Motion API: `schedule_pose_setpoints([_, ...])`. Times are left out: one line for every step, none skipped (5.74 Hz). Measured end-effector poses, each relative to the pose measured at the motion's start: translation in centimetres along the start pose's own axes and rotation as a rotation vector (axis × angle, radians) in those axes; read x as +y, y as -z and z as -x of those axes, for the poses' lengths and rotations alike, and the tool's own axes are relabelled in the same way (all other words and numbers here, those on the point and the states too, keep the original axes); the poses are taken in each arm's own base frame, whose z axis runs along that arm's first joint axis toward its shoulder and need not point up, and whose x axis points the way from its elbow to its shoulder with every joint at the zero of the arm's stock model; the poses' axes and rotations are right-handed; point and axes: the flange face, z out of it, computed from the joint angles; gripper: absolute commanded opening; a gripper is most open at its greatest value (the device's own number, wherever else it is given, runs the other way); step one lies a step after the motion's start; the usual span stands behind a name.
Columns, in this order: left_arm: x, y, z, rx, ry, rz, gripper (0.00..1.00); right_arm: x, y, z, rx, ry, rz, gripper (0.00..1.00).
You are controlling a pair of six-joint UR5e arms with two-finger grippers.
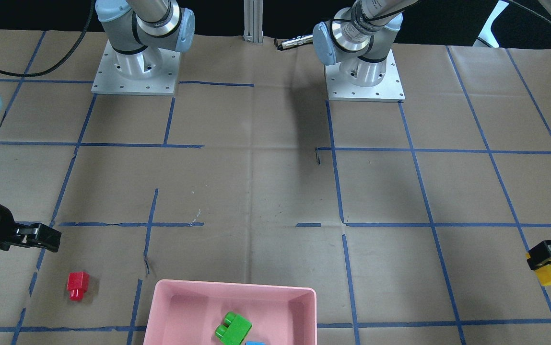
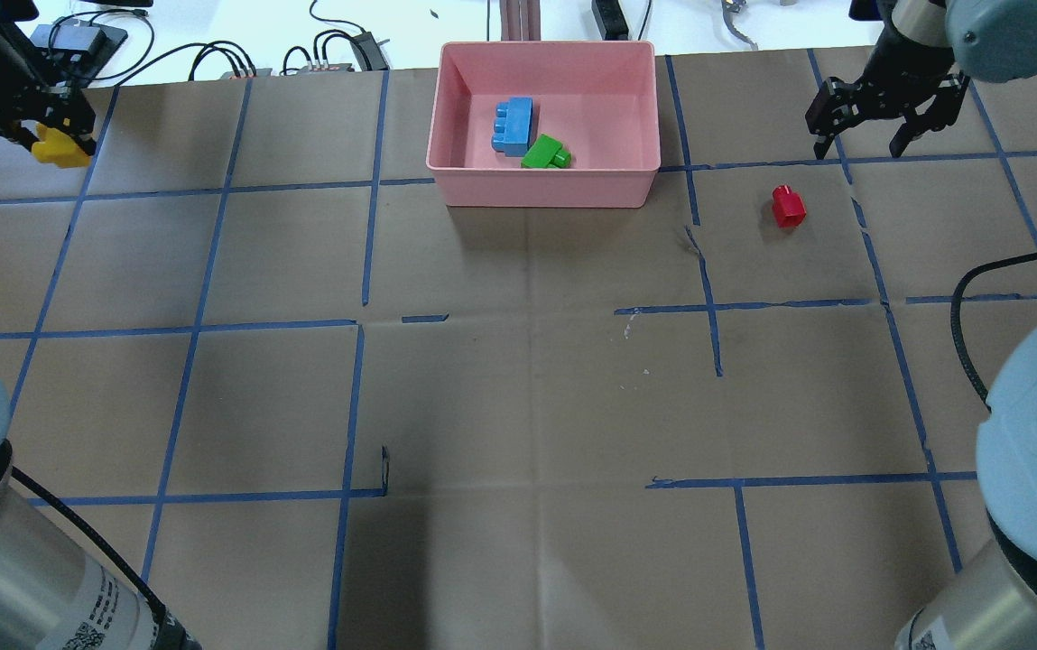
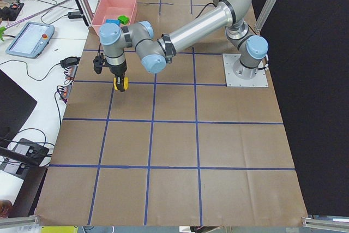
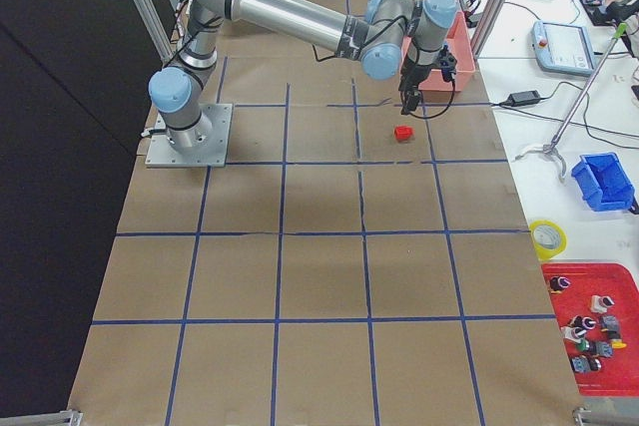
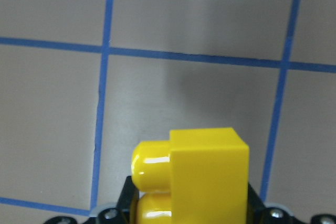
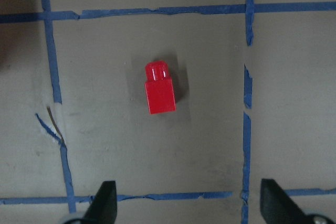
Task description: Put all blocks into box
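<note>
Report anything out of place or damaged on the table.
The red brick lies tipped on its side, outside the pink box. Next to it the blue tape is torn and ragged. Nothing else stands out.

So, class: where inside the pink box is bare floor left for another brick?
Overhead view: the pink box has bare floor across its right half, between the green brick and the right wall, plus a narrower strip left of the blue brick. Crowded left of centre, where those two sit close together.
</note>
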Motion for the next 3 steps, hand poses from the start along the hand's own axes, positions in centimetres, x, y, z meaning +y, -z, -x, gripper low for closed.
schedule_pose_setpoints([-1.6,0.2,-7.0,0.083,-0.016,-0.029,0.22,0.0,-2.6,0.3,0.005,0.004,-0.035,0.95])
schedule_pose_setpoints([-2.9,-0.4,-14.5,0.151,-0.016,-0.059,0.22,0.1,-5.6,0.9,-0.015,0.011,-0.063,0.95])
schedule_pose_setpoints([-3.7,-0.9,-22.0,0.188,0.000,-0.089,0.22,0.1,-8.2,1.4,-0.042,0.016,-0.097,0.95])
